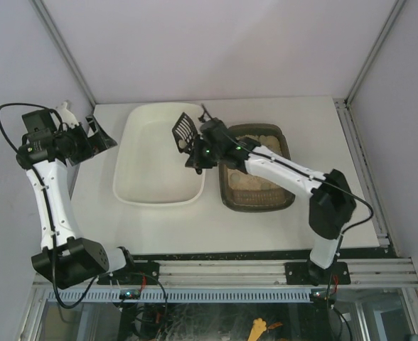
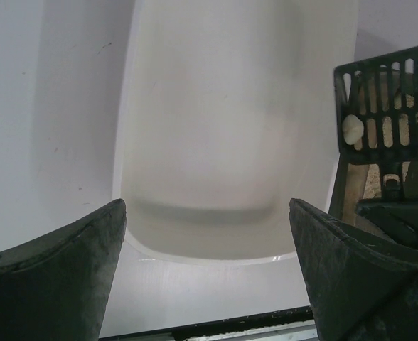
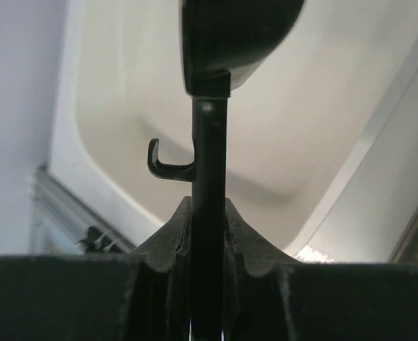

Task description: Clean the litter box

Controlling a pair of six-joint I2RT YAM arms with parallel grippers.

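Right gripper (image 1: 194,148) clamps the scoop (image 1: 183,128) over the tub (image 1: 156,153) beside the litter box (image 1: 259,204); left gripper (image 1: 97,136) jaws stand apart

The white table (image 1: 266,231) carries a white tub (image 1: 152,167) just beside the litter box (image 1: 257,207).

free: white tub (image 1: 159,156) interior, counter (image 1: 216,227) strip in front | blocked: scoop (image 1: 184,130) and right hand (image 1: 195,147) over the seam between tub and litter box (image 1: 259,205) | left hand (image 1: 99,136) just off tub's left rim

Looking like a robot lab cell: pale panels (image 1: 216,42) boxing in the white table (image 1: 95,206), aluminium rail (image 1: 230,271) running along its near edge.
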